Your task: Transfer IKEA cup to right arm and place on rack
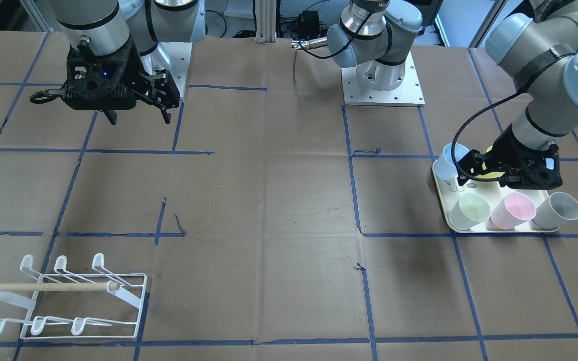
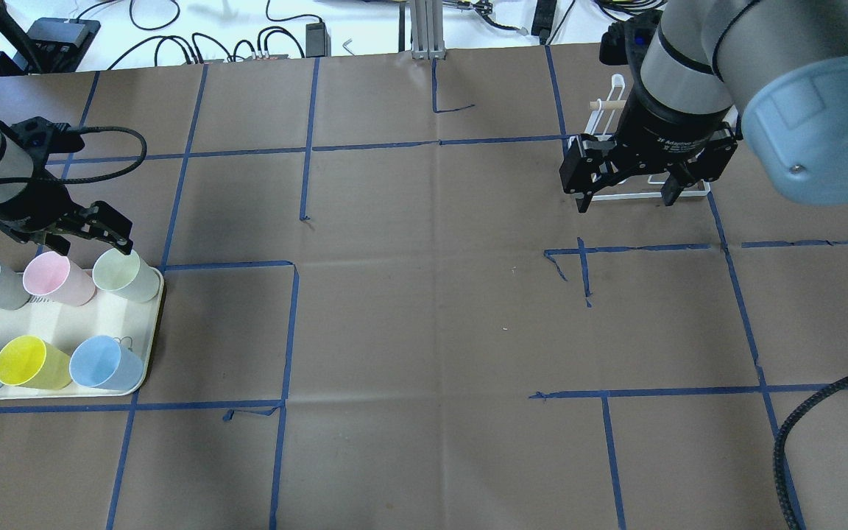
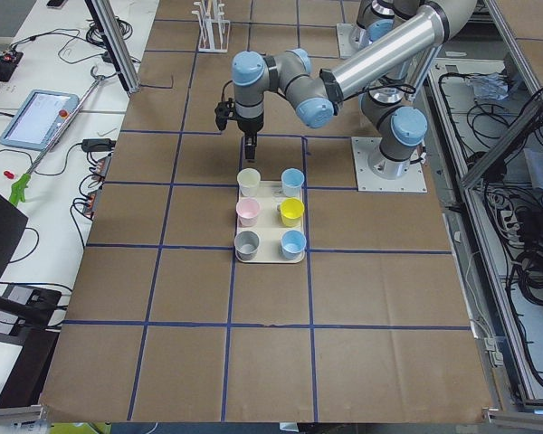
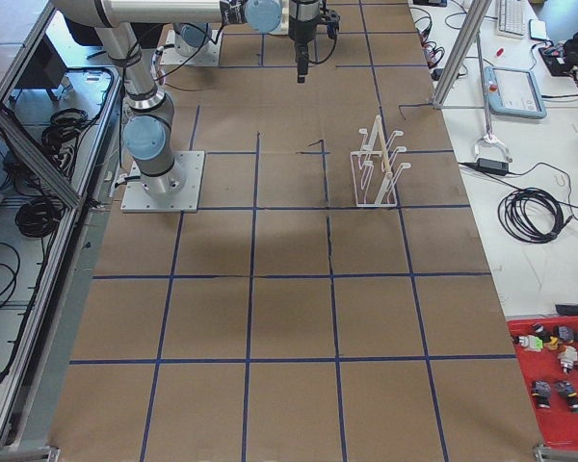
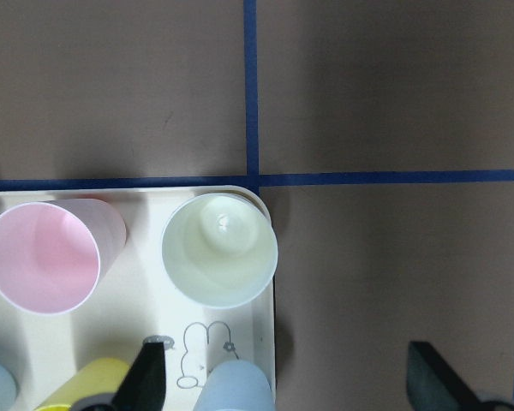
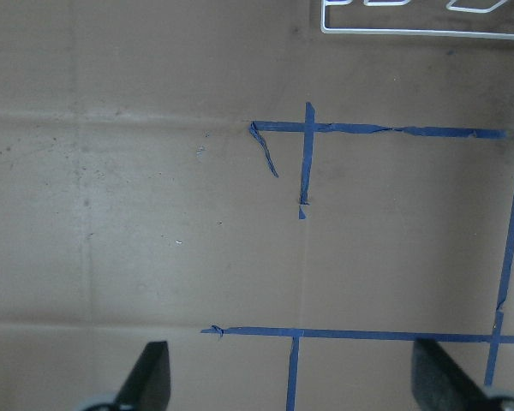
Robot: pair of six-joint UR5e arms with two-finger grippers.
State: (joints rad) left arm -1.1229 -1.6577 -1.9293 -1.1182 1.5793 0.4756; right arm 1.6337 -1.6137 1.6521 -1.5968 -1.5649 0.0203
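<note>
Left gripper point(image 2: 89, 237): jaws spread wide and holding nothing. It hangs over the far edge of the tray point(image 2: 71, 324), which sits at 8 o'clock on the table point(image 2: 424, 331) in the overhead view.

In the left wrist view one of its fingers point(image 5: 147, 377) is over the tray and the other is out over bare paper past the tray's corner. The pale green cup point(image 5: 219, 249) stands upright in that corner of the tray. It lies at about 11 o'clock from the midpoint of the jaws, ahead of the fingers rather than between them, and I see no contact. In the overhead view the same cup is at about 4 o'clock from the gripper, just beside it.

The pink cup point(image 2: 56, 276) is next to the green one. Grey, yellow and two blue cups fill the rest of the tray, all upright.

Right gripper point(image 2: 624, 199): jaws also spread wide and empty. It hovers above bare table at about 2 o'clock in the overhead view. In the right wrist view both fingers point(image 6: 150, 377) show with only taped paper between them.

The rack point(image 1: 88, 296) stands on the table at 12 o'clock from the right gripper in the overhead view, partly hidden behind it. No cup is on it.
</note>
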